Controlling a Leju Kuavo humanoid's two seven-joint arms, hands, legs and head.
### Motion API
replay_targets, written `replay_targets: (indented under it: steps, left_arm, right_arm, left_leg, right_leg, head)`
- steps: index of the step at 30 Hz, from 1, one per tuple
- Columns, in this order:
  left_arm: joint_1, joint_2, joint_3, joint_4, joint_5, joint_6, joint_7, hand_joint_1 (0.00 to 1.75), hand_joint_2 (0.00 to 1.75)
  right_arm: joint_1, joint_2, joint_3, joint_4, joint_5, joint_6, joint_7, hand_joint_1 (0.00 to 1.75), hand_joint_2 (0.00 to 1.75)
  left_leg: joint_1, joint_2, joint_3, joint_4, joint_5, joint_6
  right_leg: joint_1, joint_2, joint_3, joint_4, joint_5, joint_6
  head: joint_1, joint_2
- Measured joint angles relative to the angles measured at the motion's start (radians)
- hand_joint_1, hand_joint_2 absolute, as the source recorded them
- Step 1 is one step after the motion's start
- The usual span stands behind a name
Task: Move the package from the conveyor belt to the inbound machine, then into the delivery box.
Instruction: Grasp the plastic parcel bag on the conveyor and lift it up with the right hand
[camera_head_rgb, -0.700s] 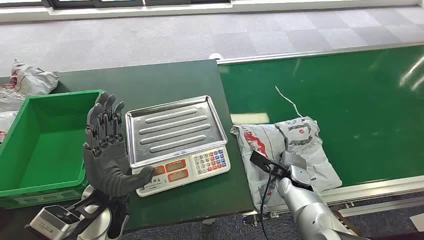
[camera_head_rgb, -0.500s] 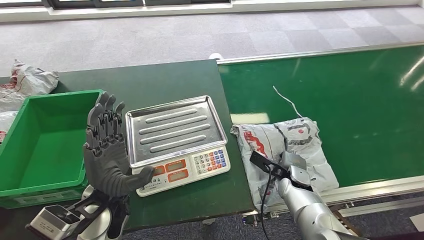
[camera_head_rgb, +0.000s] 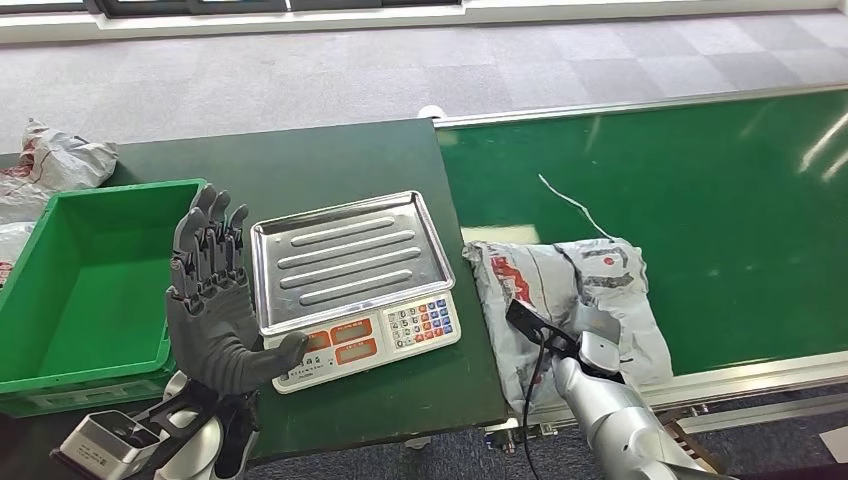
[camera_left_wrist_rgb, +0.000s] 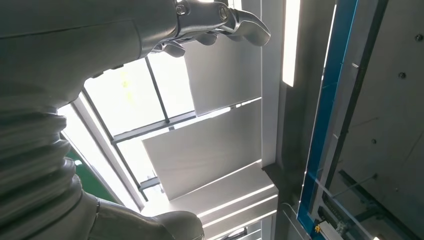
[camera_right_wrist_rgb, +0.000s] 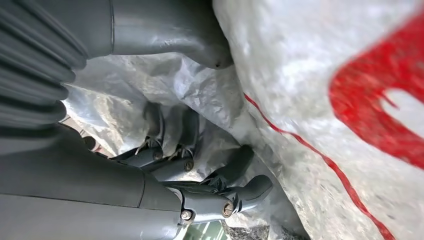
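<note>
A crumpled grey-white package (camera_head_rgb: 560, 285) with red print lies on the green conveyor belt (camera_head_rgb: 700, 190), at its near corner beside the table. My right hand (camera_head_rgb: 592, 338) is at the package's near edge. The right wrist view shows the right hand (camera_right_wrist_rgb: 200, 175) with its fingers curled into the folds of the package (camera_right_wrist_rgb: 325, 75) and its thumb (camera_right_wrist_rgb: 165, 35) against the plastic. My left hand (camera_head_rgb: 210, 300) is raised, fingers pointing up and close together, holding nothing, between the green delivery box (camera_head_rgb: 120, 190) and the scale (camera_head_rgb: 345, 255). The scale's steel tray is bare. In the left wrist view the left hand (camera_left_wrist_rgb: 100, 40) points at the ceiling.
The scale and the box stand on a dark green table (camera_head_rgb: 300, 160). Crumpled bags (camera_head_rgb: 60, 160) lie at the far left behind the box. A thin white string (camera_head_rgb: 570, 200) lies on the belt beyond the package. The belt's metal rail (camera_head_rgb: 760, 375) runs along the near side.
The package has bunched up slightly under my right hand. The white string has drifted a little to the left on the belt. My left hand has not moved.
</note>
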Motion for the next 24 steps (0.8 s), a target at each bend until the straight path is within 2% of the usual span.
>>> replay_targets:
  steps: [9,24]
  left_arm:
    - [0.008,0.000,0.000,0.000,0.000,0.012,0.000,0.00,1.75]
    - [0.009,0.000,0.000,0.000,0.000,0.014,0.000,0.00,1.75]
  right_arm:
    - [0.001,0.000,0.038,0.000,0.000,-0.001,0.008,0.00,0.00]
    - [0.001,0.000,0.047,0.000,0.000,-0.002,0.010,0.00,0.00]
  left_leg:
    - [0.000,0.000,-0.001,0.000,0.000,0.000]
    - [0.000,0.000,-0.002,0.000,0.000,-0.001]
  right_leg:
    - [0.000,0.000,-0.001,0.001,0.000,0.000]
    - [0.000,0.000,-0.002,0.001,0.000,0.000]
  head:
    - [0.000,0.000]
    - [0.000,0.000]
